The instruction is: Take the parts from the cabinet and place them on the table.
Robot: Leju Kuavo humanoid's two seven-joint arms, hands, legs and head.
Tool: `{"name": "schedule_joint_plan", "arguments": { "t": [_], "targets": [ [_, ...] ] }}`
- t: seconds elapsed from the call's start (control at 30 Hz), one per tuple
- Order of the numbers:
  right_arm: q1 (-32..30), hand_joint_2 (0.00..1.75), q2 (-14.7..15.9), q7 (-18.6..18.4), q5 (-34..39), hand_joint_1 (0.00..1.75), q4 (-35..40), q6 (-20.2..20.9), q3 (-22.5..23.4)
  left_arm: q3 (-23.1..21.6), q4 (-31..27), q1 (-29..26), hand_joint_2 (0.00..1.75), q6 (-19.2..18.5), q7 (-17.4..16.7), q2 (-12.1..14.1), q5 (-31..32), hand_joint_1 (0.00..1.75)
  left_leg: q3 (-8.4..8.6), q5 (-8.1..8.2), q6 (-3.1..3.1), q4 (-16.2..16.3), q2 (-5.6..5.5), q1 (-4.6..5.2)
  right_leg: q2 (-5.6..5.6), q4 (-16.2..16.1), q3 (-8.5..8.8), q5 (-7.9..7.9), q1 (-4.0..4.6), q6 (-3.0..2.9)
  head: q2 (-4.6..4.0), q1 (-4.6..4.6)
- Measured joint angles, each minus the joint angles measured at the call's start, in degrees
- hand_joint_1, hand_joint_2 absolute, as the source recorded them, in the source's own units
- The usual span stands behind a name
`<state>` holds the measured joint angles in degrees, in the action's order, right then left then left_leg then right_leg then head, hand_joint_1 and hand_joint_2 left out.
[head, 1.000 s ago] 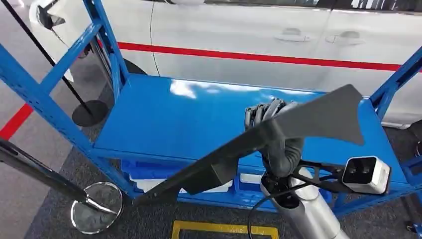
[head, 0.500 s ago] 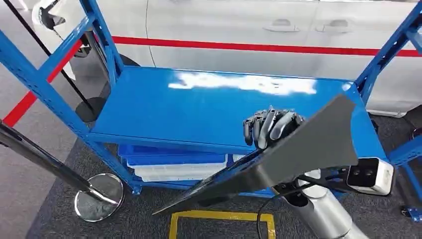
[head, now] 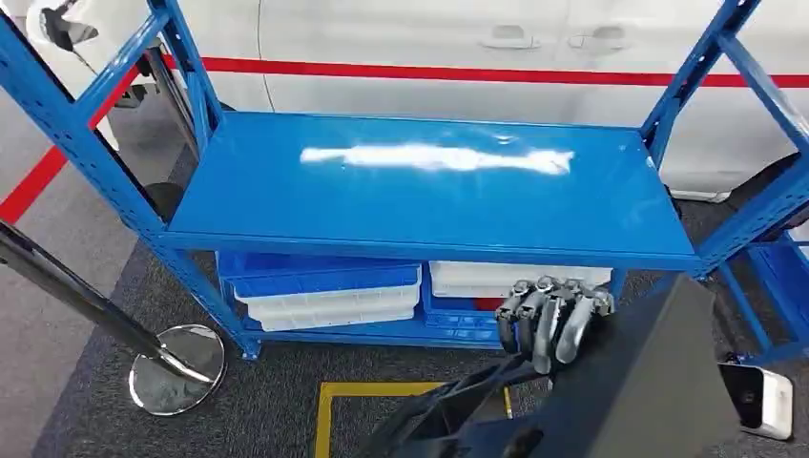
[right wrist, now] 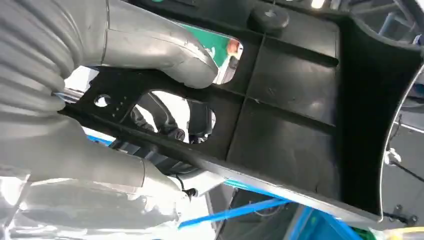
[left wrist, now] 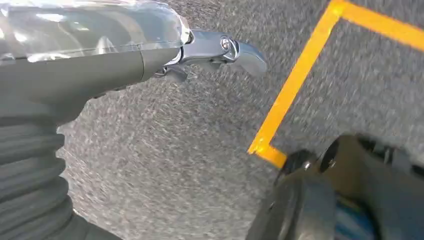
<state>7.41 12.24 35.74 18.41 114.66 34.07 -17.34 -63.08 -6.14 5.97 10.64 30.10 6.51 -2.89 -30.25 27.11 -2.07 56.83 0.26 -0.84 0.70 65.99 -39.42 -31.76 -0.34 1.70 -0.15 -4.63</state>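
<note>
My right hand [head: 553, 320] grips a large flat black plastic part [head: 639, 391], low at the right of the head view, in front of the blue cabinet [head: 420, 191] and off its shelf. Up close in the right wrist view, the thumb [right wrist: 165, 50] presses on the ribbed face of the part [right wrist: 290, 115] beside a cut-out, and the fingers wrap its far edge. The cabinet's top shelf is bare and glossy. My left hand [left wrist: 100, 60] hangs over grey carpet with its fingers stretched out and nothing in them.
Blue and white trays [head: 324, 291] are stacked on the cabinet's lower level. A chrome post base [head: 176, 382] stands at the left. A yellow floor line [head: 324, 420] runs in front of the cabinet. A white car [head: 429, 38] stands behind it.
The whole view has shifted back from the cabinet. My right hand and the black part have come off the top shelf and sunk low in the picture.
</note>
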Motion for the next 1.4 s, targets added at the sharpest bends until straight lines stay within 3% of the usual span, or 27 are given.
{"name": "schedule_joint_plan", "arguments": {
  "t": [0.03,0.07,0.13,0.2,0.27,0.3,0.37,0.4,0.47,0.53,0.57,0.63,0.7,0.73,0.77,0.8,0.9,0.93,0.97,1.03,1.07,1.13,1.2,1.23,1.27,1.3,1.4],
  "targets": [
    [-0.8,1.75,-0.5,0.0,-0.3,1.71,0.0,0.8,1.1,0.0,0.0,-0.1,1.75,0.1,0.1,0.0,0.0,0.0,-0.74,-0.56,0.03,0.0,0.67,0.01,-0.15,4.2,-0.75,-2.56,-0.25,0.39,0.0,0.0],
    [-1.5,1.75,-1.1,0.0,-0.7,1.71,-0.2,1.5,2.0,0.0,0.0,-0.1,1.75,0.1,0.2,0.0,0.0,0.0,-1.57,-1.14,0.11,0.1,1.34,0.0,-0.2,7.6,-1.03,-3.07,-0.57,0.82,0.0,-0.02],
    [-2.4,1.75,-2.4,0.0,-1.8,1.71,-0.4,2.1,3.6,0.0,0.0,-0.2,1.75,0.3,0.4,-0.2,0.0,0.0,-3.28,-2.07,0.61,0.5,1.94,-0.1,-0.45,8.5,0.76,1.21,-1.21,1.44,0.0,-0.02],
    [-2.9,1.75,-3.7,0.0,-2.5,1.71,-0.5,2.9,5.0,0.0,0.0,-0.1,1.75,0.5,0.4,-0.3,0.0,0.0,-4.9,-2.79,1.11,1.3,2.43,-0.3,-0.79,1.8,6.4,4.6,-1.63,1.82,0.0,-0.02],
    [-3.0,1.75,-4.9,0.0,-3.2,1.71,-0.4,3.3,5.9,0.0,0.1,0.0,1.75,0.6,0.4,-0.3,0.0,0.0,-5.7,-3.45,1.87,1.9,2.59,-0.18,-1.01,-9.3,13.84,0.83,-1.24,1.36,0.0,-0.02],
    [-3.1,1.75,-5.3,0.0,-3.3,1.71,-0.3,3.2,6.1,0.0,0.1,-0.1,1.75,0.6,0.4,-0.3,0.0,0.0,-5.72,-4.07,2.27,1.7,2.61,-0.18,-1.05,-10.0,14.25,0.27,-1.1,0.7,0.0,-0.02],
    [-3.4,1.75,-6.0,0.0,-3.3,1.71,-0.2,3.0,6.4,0.0,0.1,0.0,1.75,0.6,0.4,-0.3,-0.1,0.0,-5.87,-5.33,3.0,1.2,2.6,-0.33,-1.0,-9.7,13.2,1.0,-0.84,-0.01,0.0,-0.02],
    [-3.6,1.75,-6.2,0.0,-3.4,1.71,0.0,2.9,6.4,0.0,0.2,-0.2,1.75,0.7,0.4,-0.3,-0.1,0.0,-6.05,-5.71,3.47,0.9,2.48,-0.16,-1.13,-10.2,12.67,1.74,-0.94,-0.77,0.0,-0.02],
    [-3.7,1.75,-6.9,0.0,-3.4,1.71,0.1,2.9,6.4,0.0,0.4,-0.3,1.75,1.0,0.5,-0.2,-0.1,0.0,-7.48,0.3,3.51,4.8,1.06,-0.49,-1.32,-10.1,11.59,3.04,-1.04,-2.18,0.0,-0.02],
    [-4.2,1.75,-7.4,0.0,-3.4,1.71,0.1,3.7,6.4,0.1,0.4,-0.4,1.75,1.4,0.5,-0.2,0.1,0.0,-9.51,6.78,3.52,13.9,0.52,-0.51,-1.29,-9.7,9.98,4.08,-0.54,-2.81,0.0,-0.04],
    [-4.4,1.75,-7.4,0.0,-3.2,1.71,0.1,4.2,6.4,0.2,0.4,-0.4,1.75,1.7,0.6,-0.2,0.1,0.0,-10.06,7.75,3.59,17.4,0.33,-0.49,-1.26,-9.4,9.19,4.49,-0.31,-2.9,0.0,-0.02],
    [-4.4,1.75,-7.6,0.0,-2.7,1.71,0.0,5.2,6.4,0.3,0.4,-0.5,1.75,1.9,0.9,-0.2,0.1,0.0,-8.76,5.3,3.43,18.8,0.28,-0.48,-1.07,-8.6,7.36,5.25,0.03,-2.88,0.0,-0.02],
    [-4.4,1.75,-7.6,0.0,-2.4,1.71,-0.2,5.8,6.4,0.4,0.5,-0.5,1.75,2.1,1.0,-0.2,0.1,0.0,-3.75,1.49,2.86,12.1,0.2,-0.42,-0.88,-7.8,5.79,5.83,0.23,-2.69,0.0,-0.02],
    [-4.2,1.75,-7.7,0.0,-2.2,1.71,-0.3,6.0,6.4,0.6,0.5,-0.5,1.75,2.2,1.0,-0.2,0.1,0.0,-0.12,1.14,2.27,6.8,0.0,-0.26,-0.8,-7.3,5.14,6.01,0.23,-2.55,0.0,-0.04],
    [-4.0,1.75,-7.8,0.0,-2.0,1.71,-0.5,6.2,6.4,0.7,0.6,-0.5,1.75,2.4,1.0,-0.2,0.1,0.0,2.3,2.79,2.05,2.9,-0.11,0.14,-0.78,-6.9,4.52,6.22,0.6,-2.31,0.0,-0.04],
    [-3.5,1.75,-7.9,0.0,-1.8,1.71,-0.7,6.2,6.4,0.9,0.7,-0.5,1.75,2.5,1.0,-0.2,0.0,0.0,2.93,3.38,2.23,0.9,-0.08,0.17,-0.81,-6.8,4.34,6.79,0.35,-1.9,0.0,-0.02],
    [-1.8,1.75,-7.9,0.0,-1.3,1.71,-1.5,5.1,6.3,1.6,0.7,-0.6,1.75,2.7,0.9,-0.4,-0.1,0.0,1.57,1.76,1.57,0.3,0.04,0.26,-0.67,-7.3,3.49,8.35,0.2,-0.79,0.0,-0.02],
    [-1.3,1.75,-7.9,0.0,-0.9,1.71,-2.0,4.3,6.3,1.6,0.8,-0.4,1.75,2.7,0.8,-0.5,-0.1,0.0,1.38,1.03,1.34,0.0,0.4,-0.08,-0.65,-6.9,3.05,7.0,-0.12,-0.49,0.0,-0.02],
    [-0.5,1.75,-7.8,0.0,-0.1,1.71,-2.4,3.0,6.0,1.7,0.8,-0.4,1.75,2.8,0.6,-0.5,-0.1,0.0,0.62,0.46,0.86,-0.1,0.41,-0.06,-0.71,-5.2,2.33,4.08,-0.15,-0.07,0.0,0.0],
    [1.3,1.75,-7.1,0.0,1.5,1.71,-3.1,0.7,5.1,1.7,0.8,-0.4,1.75,2.9,0.2,-0.5,-0.1,0.0,-0.84,-0.62,0.49,0.1,0.64,0.0,-0.71,2.7,0.16,-2.18,-0.51,0.55,0.0,0.0],
    [2.0,1.75,-6.7,0.0,2.3,1.71,-3.5,-0.3,4.5,1.7,0.8,-0.4,1.75,3.0,0.0,-0.5,-0.1,0.0,-1.62,-1.16,0.52,0.2,0.69,0.02,-0.72,6.9,-0.66,-3.82,-0.63,0.88,0.0,0.0],
    [3.0,1.75,-6.0,0.0,3.0,1.71,-4.1,-1.2,3.7,1.7,0.9,-0.3,1.75,3.1,-0.1,-0.5,-0.1,0.0,-3.08,-2.02,0.69,0.5,0.72,-0.03,-0.73,9.3,0.21,-1.82,-1.05,1.3,0.0,0.0],
    [4.0,1.75,-5.4,0.0,3.5,1.71,-4.5,-1.8,3.0,1.7,0.9,-0.3,1.75,3.1,-0.1,-0.6,-0.1,0.0,-4.52,-2.6,1.09,1.3,0.71,-0.17,-0.76,3.1,5.04,2.61,-1.36,1.57,0.0,0.0],
    [4.5,1.75,-5.3,0.0,3.5,1.71,-4.7,-1.8,2.8,1.7,0.9,-0.3,1.75,3.2,-0.1,-0.6,-0.1,0.0,-5.09,-2.79,1.37,1.8,0.68,-0.23,-0.85,-2.2,8.53,3.65,-1.49,1.58,0.0,0.0],
    [4.7,1.75,-5.2,0.0,3.5,1.71,-4.7,-1.8,2.5,1.7,0.9,-0.3,1.75,3.2,-0.1,-0.6,-0.1,0.0,-5.6,-3.02,1.73,2.0,0.66,-0.05,-0.85,-6.3,10.9,1.68,-1.22,1.36,0.0,0.0],
    [4.8,1.75,-5.2,0.0,3.4,1.71,-4.7,-1.6,2.4,1.7,0.9,-0.3,1.75,3.3,-0.1,-0.6,-0.1,0.0,-5.73,-3.5,2.15,2.1,0.64,0.0,-0.69,-8.4,11.89,1.11,-0.84,0.52,0.0,0.0],
    [4.7,1.75,-5.1,0.0,3.3,1.71,-4.8,-1.1,2.0,1.7,1.0,-0.4,1.75,3.4,-0.1,-0.6,-0.1,0.0,-6.11,-5.23,3.31,1.3,0.61,-0.01,-0.66,-8.4,10.79,2.17,-0.56,-0.76,0.0,-0.02]
  ]
}}
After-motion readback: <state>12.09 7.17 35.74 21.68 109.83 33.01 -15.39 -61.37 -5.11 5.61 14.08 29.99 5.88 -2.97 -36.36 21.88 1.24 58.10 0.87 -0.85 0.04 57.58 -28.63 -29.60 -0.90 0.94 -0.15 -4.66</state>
